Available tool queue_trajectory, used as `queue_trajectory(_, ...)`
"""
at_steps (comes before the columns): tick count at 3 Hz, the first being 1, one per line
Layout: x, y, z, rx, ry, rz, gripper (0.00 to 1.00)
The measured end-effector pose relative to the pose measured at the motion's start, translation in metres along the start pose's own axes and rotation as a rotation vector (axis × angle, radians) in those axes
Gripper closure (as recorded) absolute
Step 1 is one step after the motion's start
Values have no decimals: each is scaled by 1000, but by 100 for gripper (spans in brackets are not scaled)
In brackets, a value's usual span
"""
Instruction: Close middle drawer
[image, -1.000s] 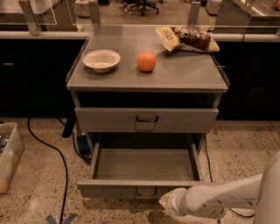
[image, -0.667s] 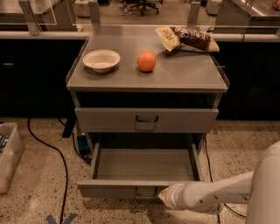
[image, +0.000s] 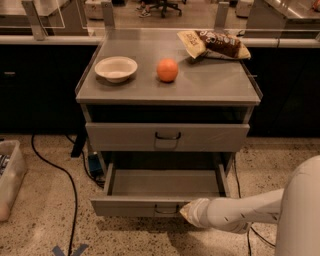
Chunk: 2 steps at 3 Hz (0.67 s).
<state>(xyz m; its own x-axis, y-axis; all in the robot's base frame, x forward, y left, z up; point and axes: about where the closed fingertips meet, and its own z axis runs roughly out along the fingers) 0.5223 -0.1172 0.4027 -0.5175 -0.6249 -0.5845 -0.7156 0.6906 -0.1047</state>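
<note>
The middle drawer (image: 160, 206) is a grey metal tray pulled far out of the cabinet, and its inside is bare. Its flat front has a small dark loop handle (image: 166, 210) at centre. My gripper (image: 188, 212) is at the end of the white arm that comes in from the lower right. It is against the drawer's front, just right of the handle. The drawer above (image: 167, 137) has a taller front with its own handle and stands nearly shut.
On the cabinet top (image: 220, 85) are a white bowl (image: 116, 68), an orange (image: 167, 70) and a chip bag (image: 214, 45). A black cable (image: 60, 172) runs over the floor at left, next to a plastic bin (image: 9, 177). Dark counters stand behind.
My gripper has moved forward against the drawer's front. The drawer front sits a little further in than before.
</note>
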Motion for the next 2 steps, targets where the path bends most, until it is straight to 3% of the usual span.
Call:
queue_trajectory(1,-21,-26,12,32,-30,1,100)
queue_trajectory(2,-27,-32,19,42,-35,-3,100)
